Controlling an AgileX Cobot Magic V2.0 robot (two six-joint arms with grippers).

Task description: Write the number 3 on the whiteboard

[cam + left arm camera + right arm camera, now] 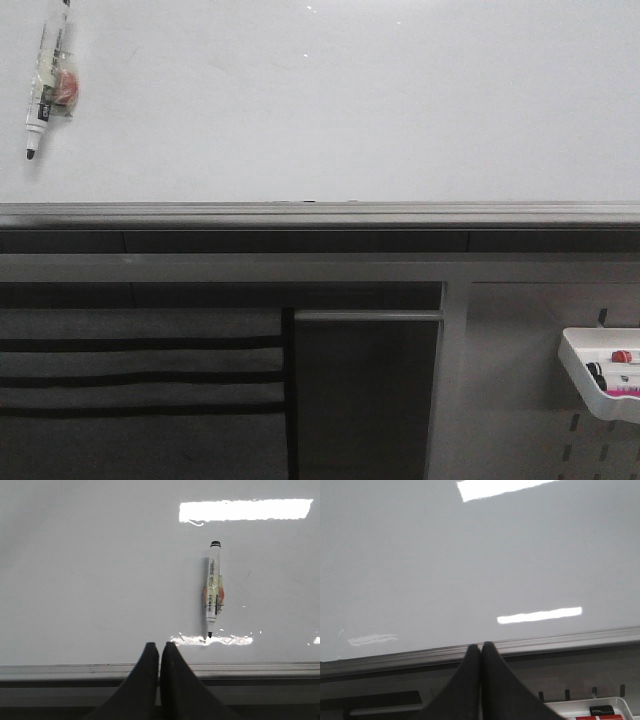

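Soft, slightly dim frames; ceiling-light glare streaks the glossy whiteboard [100, 580]; lower areas shadowed.

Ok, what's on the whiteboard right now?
Only a marker, uncapped, tip down, and a small wrapped reddish thing beside it, on the whiteboard at its left side. No writing shows. Board areas outside the views can't be checked.

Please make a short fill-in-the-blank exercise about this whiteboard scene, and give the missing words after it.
1. The marker lies on the ___.
2. The fingers of the left gripper are ___.
3. The number written on the whiteboard so far is ___.
4. The white tray hangs on the perforated ___.

Missing words: whiteboard; shut; none; panel
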